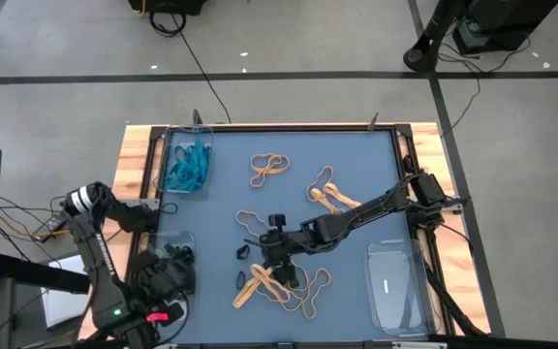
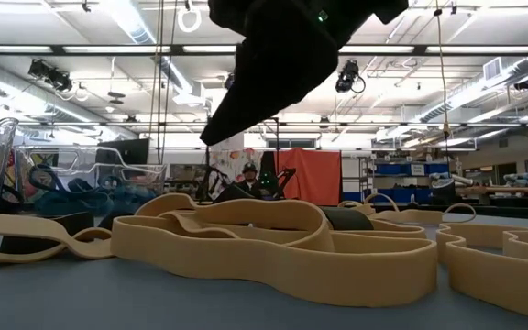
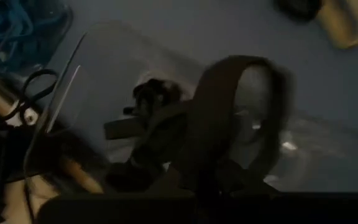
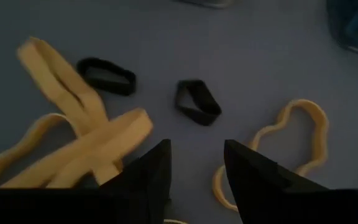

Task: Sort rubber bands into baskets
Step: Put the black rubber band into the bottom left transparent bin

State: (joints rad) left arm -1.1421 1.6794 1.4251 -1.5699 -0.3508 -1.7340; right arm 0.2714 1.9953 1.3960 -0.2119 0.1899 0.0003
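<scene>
My left gripper (image 1: 170,274) is shut on a black rubber band (image 3: 241,112) over the clear near-left basket (image 1: 159,242), which holds other black bands (image 3: 154,99). My right gripper (image 4: 197,168) stands open, slanting down over the table's middle (image 1: 277,260). It touches nothing. Beyond its fingertips lie two black bands (image 4: 107,76) (image 4: 197,102), with tan bands (image 4: 73,143) (image 4: 291,143) on either side. The far-left basket (image 1: 201,136) holds blue bands (image 1: 187,167). In the low view, tan bands (image 2: 273,243) lie flat in front. My left gripper has the black band's lower end (image 3: 204,174) between its shut fingers, which point steeply down. The place of contact is too dark to make out. The open loop (image 3: 247,68) reaches past the fingertips, clear above the basket's floor.
A third clear basket (image 1: 395,291) stands at the near right. More tan bands lie at the table's middle (image 1: 269,167) (image 1: 329,194) and near the front (image 1: 279,286). Black rails (image 1: 134,155) frame the blue table top.
</scene>
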